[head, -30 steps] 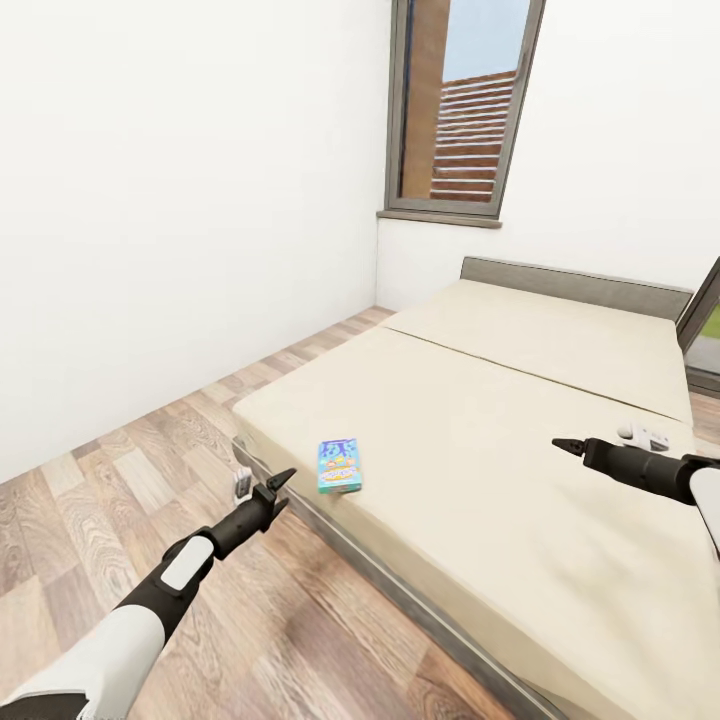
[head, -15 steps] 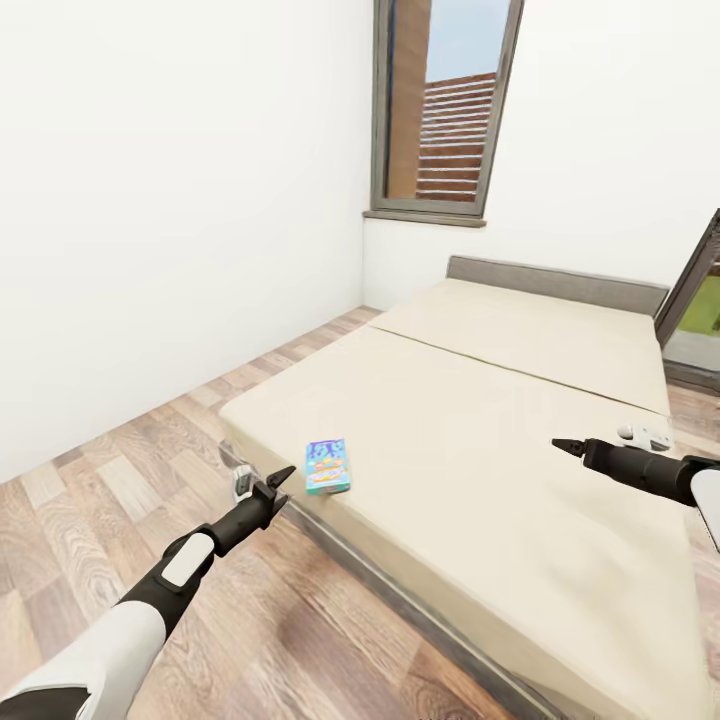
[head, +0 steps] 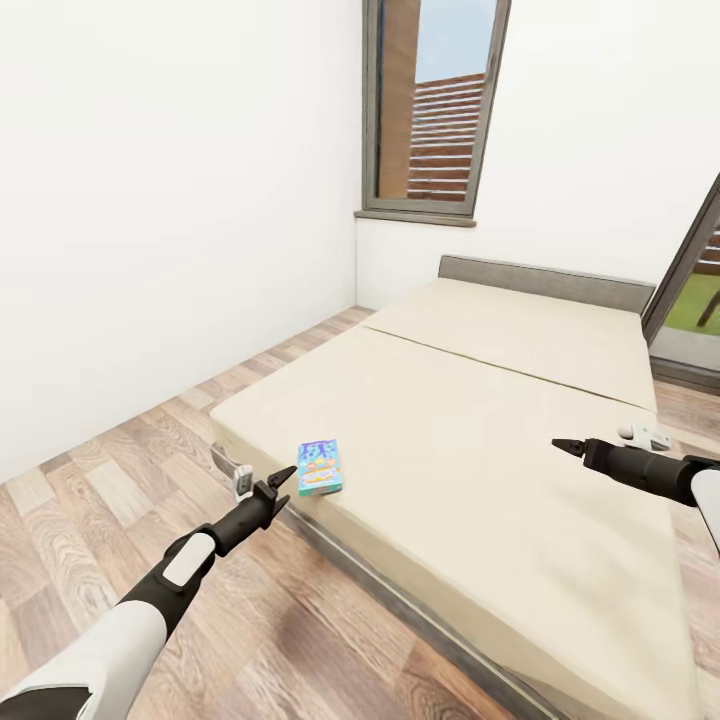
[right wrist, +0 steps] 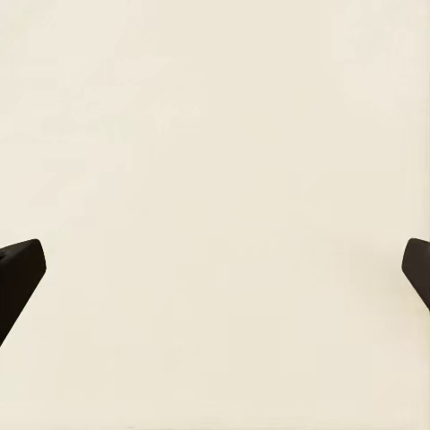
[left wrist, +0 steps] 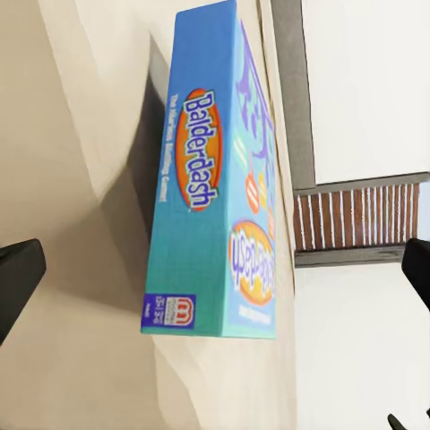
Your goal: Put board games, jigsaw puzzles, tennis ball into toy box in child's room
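**Robot closes on the Balderdash box at the bed's corner**

The whole head view has slid sideways across the last second: the window (head: 430, 110) and bed (head: 520, 400) sit further left in frame, so the camera and base have turned while both arms hold their pose. That lines the robot up for a first pick.

The Balderdash board game (head: 320, 467) lies flat on the beige mattress, just inside the near corner, its long axis running away from the robot toward the headboard. The left claw (head: 272, 487) hovers just beside it, spread and holding nothing, over the floor edge. The right claw (head: 565, 446) hangs over the mattress, well apart; its wrist view shows the tips spread.
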